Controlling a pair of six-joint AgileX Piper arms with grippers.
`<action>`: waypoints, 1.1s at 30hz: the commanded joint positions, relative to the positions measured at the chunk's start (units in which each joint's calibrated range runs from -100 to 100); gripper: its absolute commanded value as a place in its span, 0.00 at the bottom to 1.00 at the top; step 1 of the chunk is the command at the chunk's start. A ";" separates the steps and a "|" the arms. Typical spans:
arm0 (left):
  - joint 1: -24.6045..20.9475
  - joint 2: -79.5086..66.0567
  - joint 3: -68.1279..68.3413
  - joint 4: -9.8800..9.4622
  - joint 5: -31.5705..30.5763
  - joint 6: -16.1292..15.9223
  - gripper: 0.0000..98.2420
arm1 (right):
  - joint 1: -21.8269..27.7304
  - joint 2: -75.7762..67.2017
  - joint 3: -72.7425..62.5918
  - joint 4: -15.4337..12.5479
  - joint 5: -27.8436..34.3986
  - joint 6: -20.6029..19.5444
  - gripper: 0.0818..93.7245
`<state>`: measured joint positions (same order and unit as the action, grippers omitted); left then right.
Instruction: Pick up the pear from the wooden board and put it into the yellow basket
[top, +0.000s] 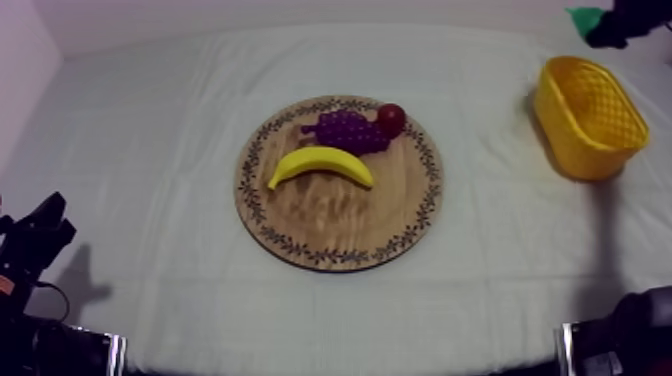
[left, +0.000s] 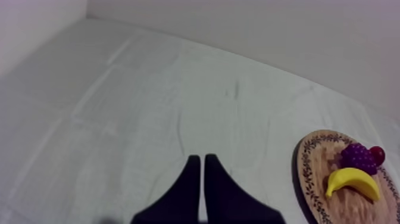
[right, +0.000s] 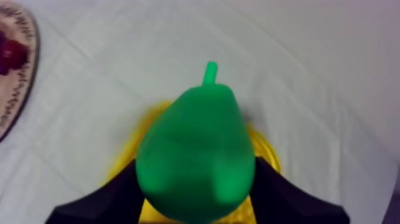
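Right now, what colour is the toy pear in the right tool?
Bright green, stem included; the right wrist view shows the toy pear best.

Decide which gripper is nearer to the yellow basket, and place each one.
Right. The right gripper holds the pear over the basket. The left gripper sits low at the left side of the table, across the board from the basket.

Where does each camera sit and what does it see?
Top: high up, slanting down at board and basket; left gripper at its side.
Left wrist: behind the left gripper, facing across the cloth; fingers shut.
Right wrist: above the basket; right gripper holds the pear.
All share the board.
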<state>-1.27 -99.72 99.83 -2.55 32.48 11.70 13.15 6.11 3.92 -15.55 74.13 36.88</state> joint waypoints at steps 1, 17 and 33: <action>0.00 -0.02 -0.05 -0.01 0.01 -0.01 0.00 | 4.19 0.06 1.84 0.63 -1.60 -0.06 0.43; 0.00 -0.02 -0.05 -0.01 0.01 -0.01 0.00 | 2.85 -4.91 19.05 7.67 -14.96 -6.18 0.85; 0.00 -0.02 -0.05 -0.01 0.01 -0.01 0.00 | -1.09 -30.45 36.09 3.10 -22.67 -11.11 0.48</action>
<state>-1.27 -99.72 99.83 -2.55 32.48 11.70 13.69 -18.64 36.86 -12.72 52.67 27.91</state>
